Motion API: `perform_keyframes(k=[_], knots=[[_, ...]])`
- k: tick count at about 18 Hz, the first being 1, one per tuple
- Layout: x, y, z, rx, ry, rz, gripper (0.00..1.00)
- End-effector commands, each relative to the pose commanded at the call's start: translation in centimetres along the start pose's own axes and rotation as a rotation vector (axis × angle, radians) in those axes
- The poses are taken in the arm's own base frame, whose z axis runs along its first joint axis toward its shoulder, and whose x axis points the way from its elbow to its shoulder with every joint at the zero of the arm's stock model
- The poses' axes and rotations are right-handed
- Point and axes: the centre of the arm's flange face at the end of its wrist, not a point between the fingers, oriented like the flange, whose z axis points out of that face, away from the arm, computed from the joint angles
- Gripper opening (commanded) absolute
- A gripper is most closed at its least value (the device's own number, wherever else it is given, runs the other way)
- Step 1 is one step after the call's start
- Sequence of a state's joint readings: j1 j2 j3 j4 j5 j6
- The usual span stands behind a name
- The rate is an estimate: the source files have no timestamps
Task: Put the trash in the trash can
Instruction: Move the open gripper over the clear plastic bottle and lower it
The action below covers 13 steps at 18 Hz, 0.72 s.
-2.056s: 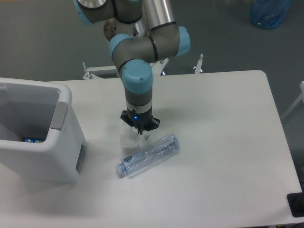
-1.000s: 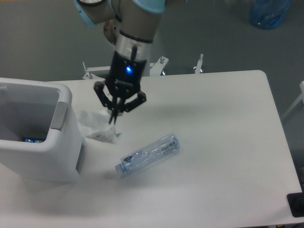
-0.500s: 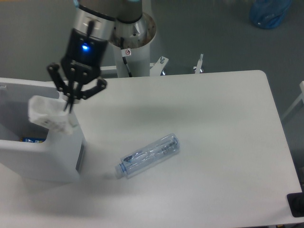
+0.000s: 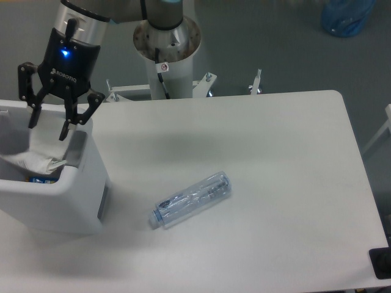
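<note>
My gripper hangs over the white trash can at the left, its fingers spread open and empty. The crumpled whitish wrapper lies inside the can just below the fingers, apart from them. The crushed clear bottle with its bluish cap end lies on the white table, to the right of the can.
A small blue item lies at the bottom of the can. A blue bag sits on the floor at the far right. A black object sits at the table's front right corner.
The gripper carried the wrapper left from the table to above the can, then opened. The wrapper has dropped into the can. The bottle has not moved.
</note>
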State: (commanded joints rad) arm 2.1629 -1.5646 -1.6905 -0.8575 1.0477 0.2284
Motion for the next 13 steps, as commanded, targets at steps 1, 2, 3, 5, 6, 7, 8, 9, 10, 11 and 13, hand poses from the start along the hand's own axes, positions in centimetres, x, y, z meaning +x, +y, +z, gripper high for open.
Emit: perform_keyframes(k=[1,2,3,5,6,7,8,9,10,11,13], knots=[[-0.6,0.0,0.5,-0.011,-0.012,0.013,1.0],[-1.5,0.1,0.9,-0.015,-0.034,0.028,1.0],[-2.8,0.0,0.7,-0.014,-0.064,0.034,1.0],[-6.9,0.3,0.9,-0.028,-0.117,0.0,1.0],[-8.8,0.4,0.5,-0.03,-0.146,-0.025,1.0],[-10.9,0.8,-0.1,-0.029,-0.181,-0.048,1.0],[-12.3,1.1,-0.6,-0.029,-0.204,-0.057,1.0],[-13.7,1.4,-1.1,-0.031,-0.219,-0.052,1.0],[-15.5,1.8,-0.7,-0.044,-0.226,-0.046,1.0],[-17.0,2.0,0.2,-0.063,-0.224,-0.027,1.0],[-19.0,2.7,2.5,-0.114,-0.224,0.046,1.0]])
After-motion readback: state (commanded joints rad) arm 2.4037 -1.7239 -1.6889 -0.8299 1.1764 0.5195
